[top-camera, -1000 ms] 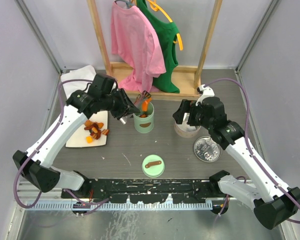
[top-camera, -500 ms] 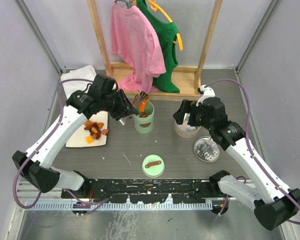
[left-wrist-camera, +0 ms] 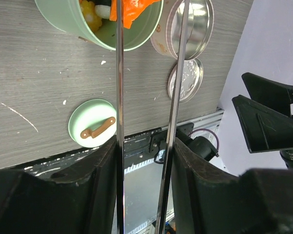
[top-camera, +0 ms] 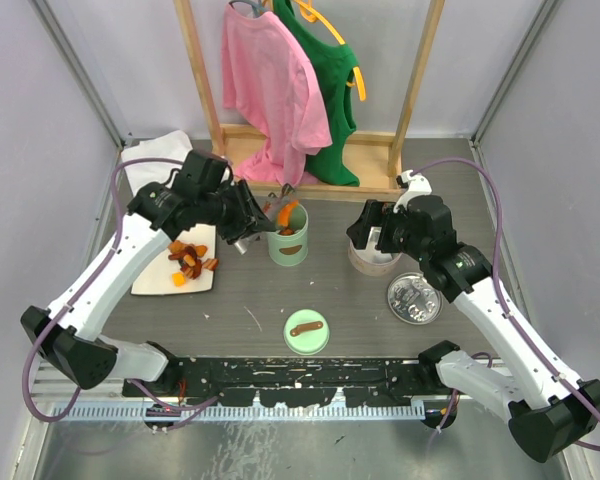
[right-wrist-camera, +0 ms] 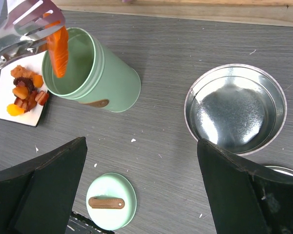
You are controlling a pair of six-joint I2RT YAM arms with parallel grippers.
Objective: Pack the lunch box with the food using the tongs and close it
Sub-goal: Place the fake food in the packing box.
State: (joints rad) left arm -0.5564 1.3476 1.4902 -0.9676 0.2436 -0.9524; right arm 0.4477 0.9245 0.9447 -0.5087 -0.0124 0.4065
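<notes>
My left gripper (top-camera: 244,222) (left-wrist-camera: 144,144) is shut on the tongs (left-wrist-camera: 119,97), whose two thin metal arms run between its fingers. At the tongs' flat tips (right-wrist-camera: 27,17) hangs an orange piece of food (right-wrist-camera: 58,46) (top-camera: 287,213), over the open mouth of the green cylindrical lunch box (top-camera: 288,246) (right-wrist-camera: 100,75). The box holds several yellow and white pieces (left-wrist-camera: 94,9). More food (top-camera: 191,261) lies heaped on a white plate (top-camera: 158,277). The box's green lid (top-camera: 306,331) with a brown handle lies flat at the front. My right gripper (top-camera: 372,232) (right-wrist-camera: 140,142) hangs open and empty.
A round metal bowl (right-wrist-camera: 237,107) (top-camera: 372,263) sits under the right gripper, with a flat metal lid (top-camera: 414,298) just in front of it. A wooden rack (top-camera: 310,150) with a pink and a green shirt stands at the back. A white cloth (top-camera: 150,155) lies at the back left.
The left arm has shifted slightly left with the tongs, and the orange piece stays over the lunch box's mouth. The right arm has not moved.
</notes>
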